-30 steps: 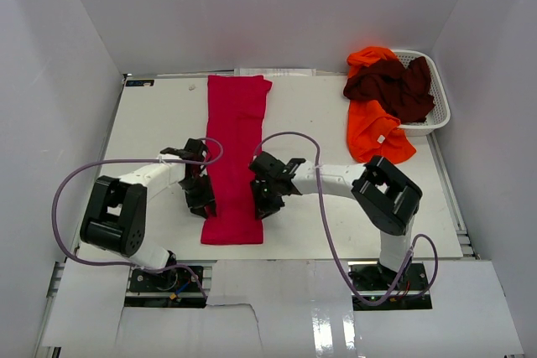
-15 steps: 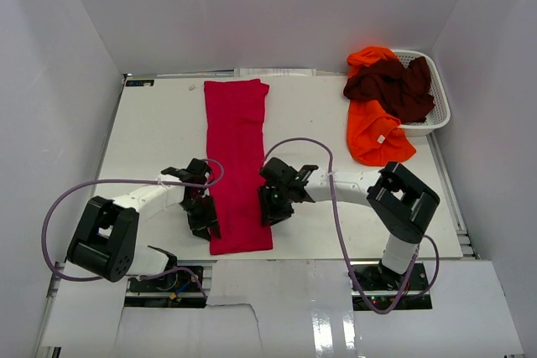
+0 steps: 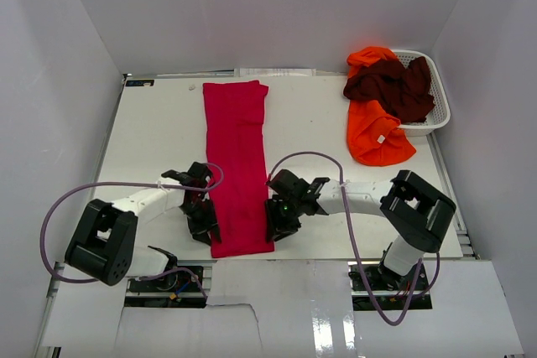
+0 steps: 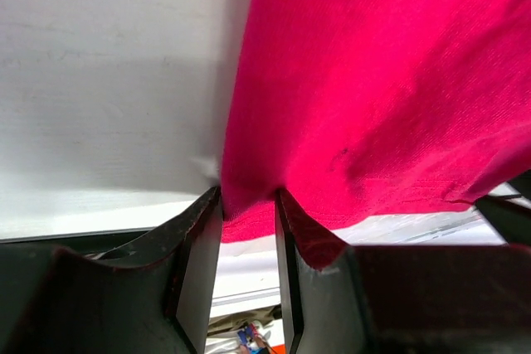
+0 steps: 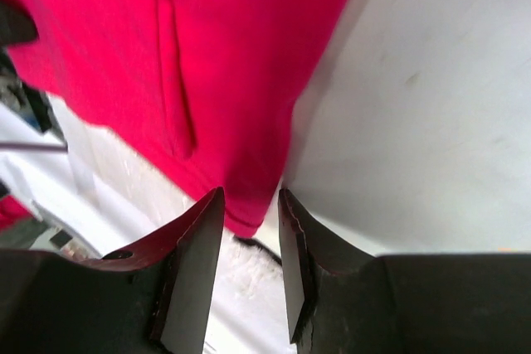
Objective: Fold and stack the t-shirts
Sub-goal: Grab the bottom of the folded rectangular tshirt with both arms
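The crimson-red t-shirt lies folded into a long strip down the table's middle, its near end at the front edge. My left gripper is at that end's left corner, and in the left wrist view the red cloth lies between its parted jaws, not pinched. My right gripper is at the right corner. Its jaws stand apart around the shirt's corner, with a gap on the right side. The orange t-shirt and the dark maroon one lie heaped at the back right.
A white mesh basket sits at the back right corner, the maroon and orange tees spilling from it onto the table. White walls close in the left, back and right sides. Both arms' cables loop over the near part of the table.
The red shirt has slid toward the front edge as both grippers drew back along its near end. The right jaws have widened from the cloth; the left jaws are unchanged.
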`<state>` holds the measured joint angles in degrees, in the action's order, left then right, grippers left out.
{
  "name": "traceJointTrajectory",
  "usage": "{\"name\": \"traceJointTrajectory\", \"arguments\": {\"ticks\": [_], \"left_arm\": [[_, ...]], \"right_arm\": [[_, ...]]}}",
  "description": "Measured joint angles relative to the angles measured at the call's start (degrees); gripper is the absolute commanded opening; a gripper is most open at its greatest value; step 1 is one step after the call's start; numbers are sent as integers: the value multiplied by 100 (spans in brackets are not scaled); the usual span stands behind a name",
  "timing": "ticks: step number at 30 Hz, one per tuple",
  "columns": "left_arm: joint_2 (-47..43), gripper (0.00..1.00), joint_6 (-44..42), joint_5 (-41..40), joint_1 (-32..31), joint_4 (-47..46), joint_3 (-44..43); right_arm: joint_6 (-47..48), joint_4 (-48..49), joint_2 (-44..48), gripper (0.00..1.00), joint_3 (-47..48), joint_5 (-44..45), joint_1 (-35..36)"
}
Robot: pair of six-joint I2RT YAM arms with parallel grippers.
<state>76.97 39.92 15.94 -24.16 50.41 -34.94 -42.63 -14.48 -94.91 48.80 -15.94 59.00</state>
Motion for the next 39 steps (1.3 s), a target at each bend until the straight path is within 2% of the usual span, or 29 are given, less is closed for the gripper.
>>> {"name": "traceJointTrajectory", "arguments": {"ticks": [9, 12, 14, 15, 19, 26, 27, 30, 36, 39], "left_arm": [[-271, 42, 149, -9, -39, 225, 107], [-339, 42, 181, -17, -42, 348, 107], [-398, 42, 205, -33, -46, 437, 107], [-424, 42, 216, -35, -50, 492, 107], [-549, 42, 345, -55, -208, 645, 107], [-640, 42, 791, -208, -739, 789, 107], [-643, 42, 868, -264, -789, 793, 107], [-651, 42, 1075, -437, -881, 800, 107], [-660, 43, 1440, -798, -918, 765, 149], [-664, 42, 1547, -870, -920, 673, 245]], "right_arm": [[-348, 310, 136, 40, -361, -404, 151], [-382, 356, 144, 31, -396, -409, 166], [-407, 358, 138, 29, -417, -396, 173], [-413, 363, 136, 23, -424, -400, 173], [-437, 387, 101, 18, -439, -404, 179], [-479, 404, 96, 24, -446, -411, 181], [-483, 413, 96, 30, -446, -417, 184], [-507, 461, 107, 35, -444, -472, 192], [-503, 503, 125, 35, -448, -470, 214], [-498, 525, 142, 31, -474, -457, 214]]}}
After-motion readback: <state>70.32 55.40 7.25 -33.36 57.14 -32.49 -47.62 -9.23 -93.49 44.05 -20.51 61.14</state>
